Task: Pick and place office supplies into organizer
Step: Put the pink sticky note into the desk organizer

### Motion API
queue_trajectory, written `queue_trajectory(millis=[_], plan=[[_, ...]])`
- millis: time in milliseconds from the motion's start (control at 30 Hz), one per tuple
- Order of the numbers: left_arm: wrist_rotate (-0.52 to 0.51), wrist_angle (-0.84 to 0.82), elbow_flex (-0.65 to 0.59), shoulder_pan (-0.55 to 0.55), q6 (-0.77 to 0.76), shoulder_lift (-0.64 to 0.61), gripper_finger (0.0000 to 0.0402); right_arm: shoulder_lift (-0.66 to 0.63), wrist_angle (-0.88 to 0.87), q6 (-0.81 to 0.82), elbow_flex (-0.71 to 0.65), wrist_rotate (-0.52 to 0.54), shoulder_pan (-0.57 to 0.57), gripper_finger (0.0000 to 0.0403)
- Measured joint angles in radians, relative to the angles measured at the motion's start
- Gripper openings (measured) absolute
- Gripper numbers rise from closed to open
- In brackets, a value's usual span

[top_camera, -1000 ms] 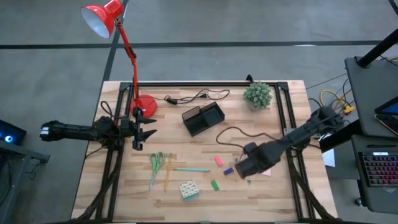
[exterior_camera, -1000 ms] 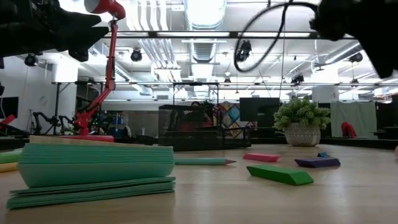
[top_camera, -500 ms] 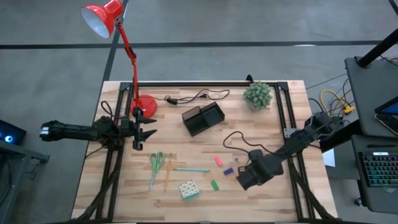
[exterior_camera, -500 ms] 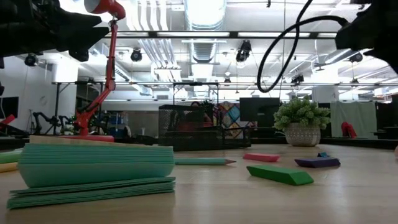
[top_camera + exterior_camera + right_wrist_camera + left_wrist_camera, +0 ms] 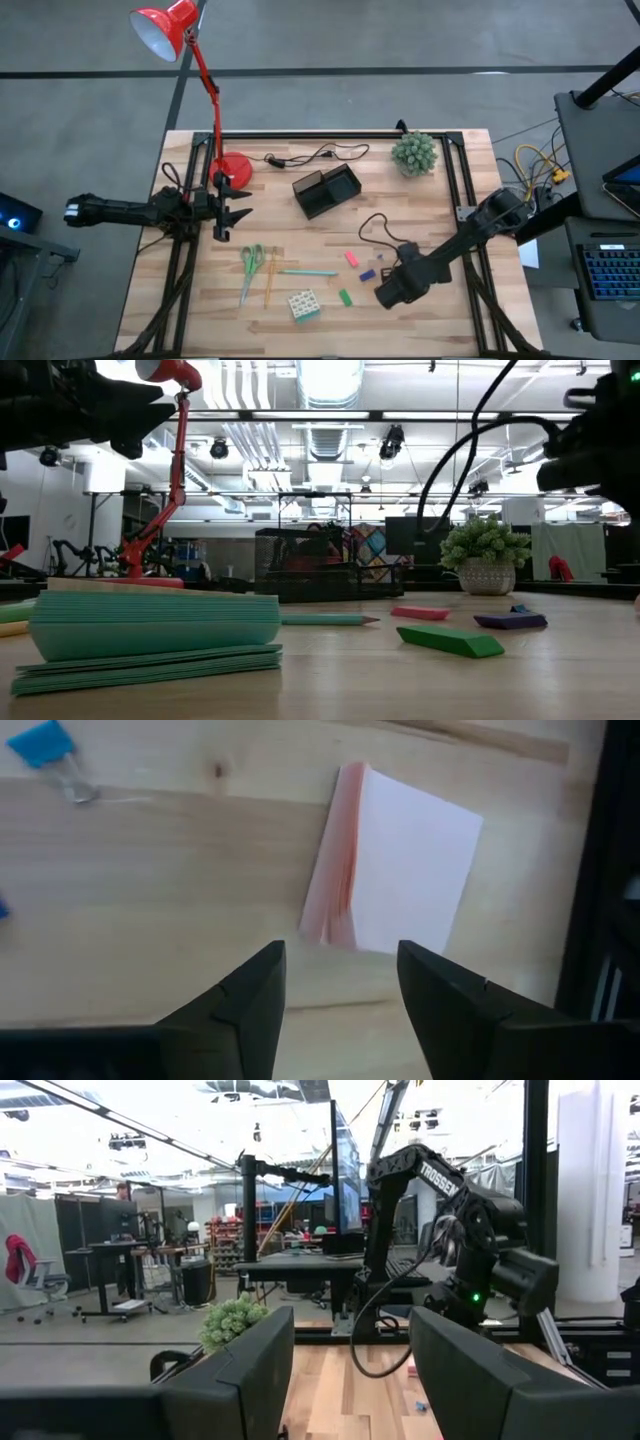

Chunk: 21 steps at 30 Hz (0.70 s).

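Note:
My right gripper [image 5: 340, 990] is open and points down over the table's near right part [image 5: 392, 292]. Just beyond its fingertips a pink sticky-note pad [image 5: 395, 870] lies flat on the wood, with a blue binder clip [image 5: 45, 745] farther off. Nothing is between the fingers. The black organizer [image 5: 326, 190] stands mid-table toward the far side. Scissors [image 5: 250, 265], a yellow pencil [image 5: 270, 282], a teal pen [image 5: 310, 272], a cube [image 5: 303, 305] and pink [image 5: 352, 258], blue [image 5: 367, 275] and green [image 5: 345, 297] erasers lie flat at the near centre. My left gripper [image 5: 225, 205] waits open at the left.
A red desk lamp stands on its round base [image 5: 234, 168] at the far left, its cable [image 5: 310, 155] trailing along the far edge. A small potted plant [image 5: 414, 152] sits at the far right. The black frame rails [image 5: 470, 200] run along both sides of the table.
My right gripper has sunk toward the table and drifted toward the near edge, rolling its wrist as it went. It now hangs low over the sticky-note pad. In the low view its arm has dropped into the right side.

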Motion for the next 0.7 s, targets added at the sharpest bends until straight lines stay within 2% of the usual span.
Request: queue_trajectory(millis=[700], plan=[[0.000,-0.009,0.000,0.000,0.000,0.002,0.0187,0.109,-0.013,-0.010,-0.032,0.002,0.000,0.0173]])
